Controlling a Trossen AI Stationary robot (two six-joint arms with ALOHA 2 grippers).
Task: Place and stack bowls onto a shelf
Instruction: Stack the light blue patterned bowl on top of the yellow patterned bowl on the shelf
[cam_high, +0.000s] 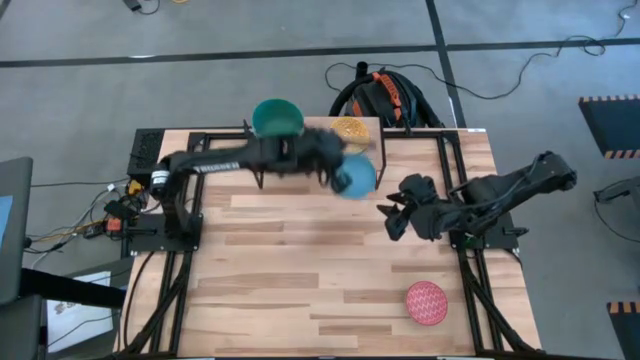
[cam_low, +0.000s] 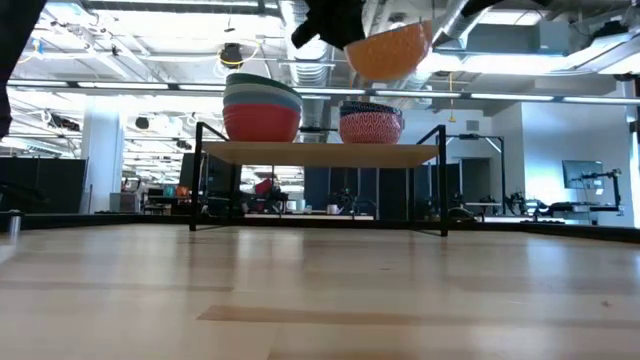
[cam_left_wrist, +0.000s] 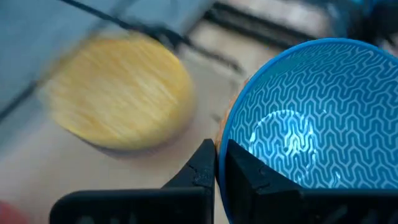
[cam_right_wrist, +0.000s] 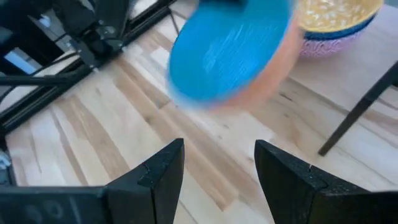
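Shelf (cam_low: 320, 154), small light-wood board on black legs, far edge of counter (cam_high: 300, 290): left stack topped by green round bowl (cam_high: 276, 117); right stack topped by yellow round bowl (cam_high: 351, 129).

Left gripper (cam_high: 335, 170): jaws closed on rim of blue-patterned bowl with orange outside (cam_high: 355, 177), held above the counter just beside the right stack.

Right gripper (cam_high: 392, 213): jaws wide apart, empty, near right edge.

Pink-red patterned bowl (cam_high: 427, 303): near right corner, not yet shelved. Judgement: two bowls remain.

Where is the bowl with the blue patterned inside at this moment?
The blue-patterned bowl hangs in the left pincer, pinched at its rim, above the table by the shelf, beside the yellow-topped stack.
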